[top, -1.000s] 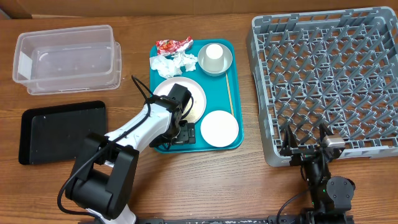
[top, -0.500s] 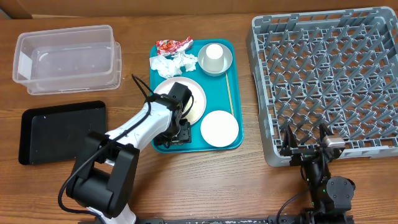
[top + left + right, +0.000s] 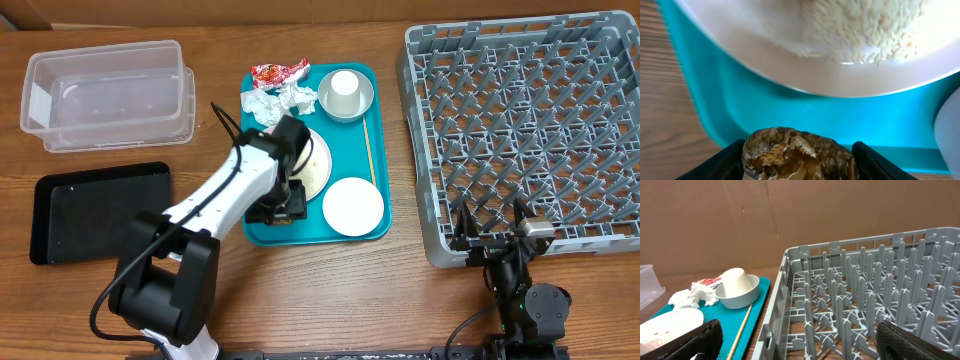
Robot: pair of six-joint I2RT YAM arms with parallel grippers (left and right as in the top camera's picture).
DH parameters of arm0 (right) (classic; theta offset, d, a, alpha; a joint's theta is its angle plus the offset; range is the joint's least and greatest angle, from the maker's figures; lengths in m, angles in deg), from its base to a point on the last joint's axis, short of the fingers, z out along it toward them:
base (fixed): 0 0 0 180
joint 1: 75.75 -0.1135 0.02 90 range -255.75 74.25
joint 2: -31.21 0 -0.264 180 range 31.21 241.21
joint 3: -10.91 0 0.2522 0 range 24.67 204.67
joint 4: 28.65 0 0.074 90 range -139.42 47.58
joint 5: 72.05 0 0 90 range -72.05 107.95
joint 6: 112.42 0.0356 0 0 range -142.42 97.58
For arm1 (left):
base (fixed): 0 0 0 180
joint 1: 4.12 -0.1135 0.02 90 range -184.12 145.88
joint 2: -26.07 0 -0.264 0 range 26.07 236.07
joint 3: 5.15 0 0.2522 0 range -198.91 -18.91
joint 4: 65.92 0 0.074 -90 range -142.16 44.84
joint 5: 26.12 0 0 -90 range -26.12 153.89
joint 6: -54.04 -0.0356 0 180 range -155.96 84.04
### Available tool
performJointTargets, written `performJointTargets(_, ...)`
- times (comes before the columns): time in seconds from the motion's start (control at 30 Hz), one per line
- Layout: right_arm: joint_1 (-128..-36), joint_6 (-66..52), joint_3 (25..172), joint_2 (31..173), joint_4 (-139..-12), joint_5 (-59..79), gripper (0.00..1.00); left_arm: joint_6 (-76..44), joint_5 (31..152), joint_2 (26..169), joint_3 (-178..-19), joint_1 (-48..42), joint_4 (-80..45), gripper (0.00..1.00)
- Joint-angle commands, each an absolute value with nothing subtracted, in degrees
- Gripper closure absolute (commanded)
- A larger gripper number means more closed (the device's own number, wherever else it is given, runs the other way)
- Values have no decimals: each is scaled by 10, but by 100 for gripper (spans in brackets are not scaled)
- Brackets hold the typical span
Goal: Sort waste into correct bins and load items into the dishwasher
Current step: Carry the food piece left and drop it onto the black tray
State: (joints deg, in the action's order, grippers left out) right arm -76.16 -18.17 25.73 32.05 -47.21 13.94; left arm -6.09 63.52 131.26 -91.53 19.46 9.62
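The left fingers (image 3: pixel 728 161) are clamped on a crumpled wrapper (image 3: pixel 797 152), one at each side of it, so the scrap sits between them over the near edge of the teal tray (image 3: pixel 740 107). Holding it there makes sense as the opening of a sort: waste should come off the tray before the crockery goes anywhere. Directly ahead of these fingers is the white plate (image 3: pixel 755 55) with loose rice (image 3: pixel 870 35) scattered on it, and the wrapper is short of the plate's rim.

The wrapper is brownish and glossy, tightly creased, with pale highlights along its folds. It may be plastic film or foil; the close view does not settle which. It looks light and springy, so a firm pinch suits it.

The right fingers (image 3: pixel 687 340) are spread wide with nothing between them, raised at the near edge of the grey dish rack (image 3: pixel 865 295), which stretches away ahead of them. I judge that arm has no job until the dishes' turn.
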Motion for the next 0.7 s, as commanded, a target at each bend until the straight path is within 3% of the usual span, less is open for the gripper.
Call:
performJointTargets(0.0,-760,-183,251,314,-470,145,0,-62,599,1319,-961,162,127,32)
performJointTargets(0.3,-760,-183,251,314,-470,145,0,-107,593,1319,-1054,-5,210,30)
performJointTargets(0.67,-760,-183,251,314,-470,145,0,-113,621,1319,-1058,-273,192,26)
